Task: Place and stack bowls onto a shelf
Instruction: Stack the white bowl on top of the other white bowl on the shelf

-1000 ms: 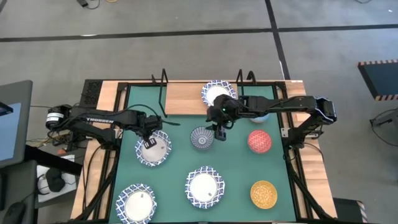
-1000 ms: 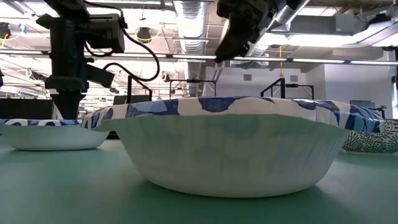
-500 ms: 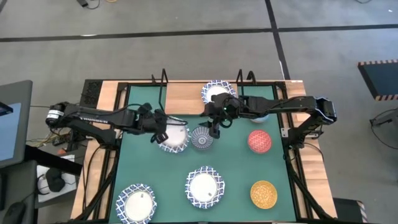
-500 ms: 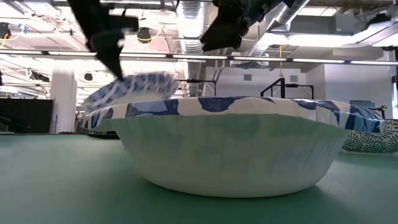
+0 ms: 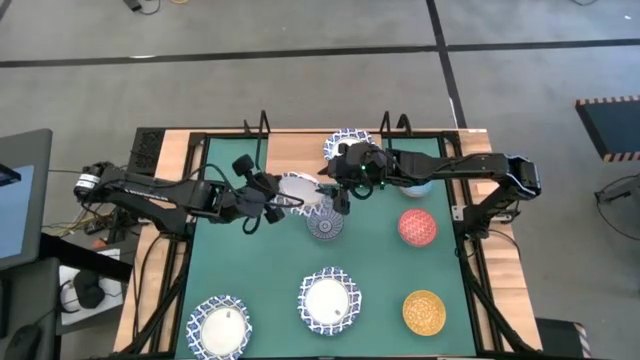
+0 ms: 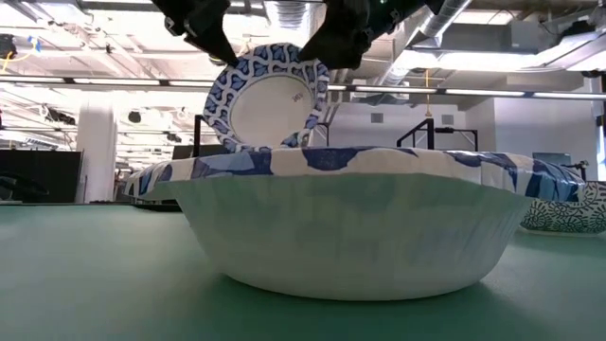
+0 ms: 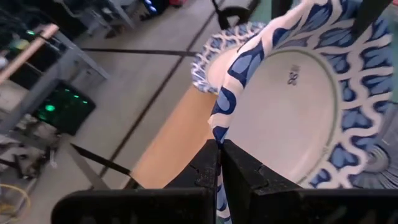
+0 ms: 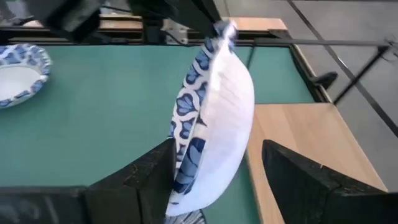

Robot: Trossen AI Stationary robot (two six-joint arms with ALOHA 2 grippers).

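My left gripper point(image 5: 272, 198) is shut on a wide blue-and-white bowl point(image 5: 298, 189) and holds it in the air, tipped on edge, over the near edge of the wooden shelf point(image 5: 290, 152). The low view shows this bowl point(image 6: 270, 95) high up with its white inside facing the camera. My right gripper point(image 8: 217, 180) is open, and its fingers stand on either side of the bowl's point(image 8: 214, 118) opposite rim. A second wide bowl point(image 5: 350, 147) rests on the shelf. The grey-blue patterned bowl point(image 5: 325, 225) sits on the green mat just below. My left gripper pinches the bowl's rim point(image 7: 221, 127) between its two fingers, one on the white inside and one on the outside. The fingers come level from the table's left. The bowl is lifted clear and stands almost on edge. My right gripper: one finger point(image 8: 149, 177) is close against the bowl's lower rim; whether it touches, I cannot tell.
On the mat stand the red bowl point(image 5: 418, 226), the yellow-gold bowl point(image 5: 424, 311) and two wide bowls point(image 5: 328, 300) point(image 5: 222, 326). The light blue bowl point(image 5: 418, 188) is mostly hidden under the right arm. Black wire posts point(image 5: 263, 128) rise at the shelf's far edge.
My left gripper has lifted the wide bowl off the left part of the mat. It has carried it up and to the right, toward the shelf, and tipped it from flat onto its edge. My right gripper has moved slightly up and toward the far edge, to the bowl.
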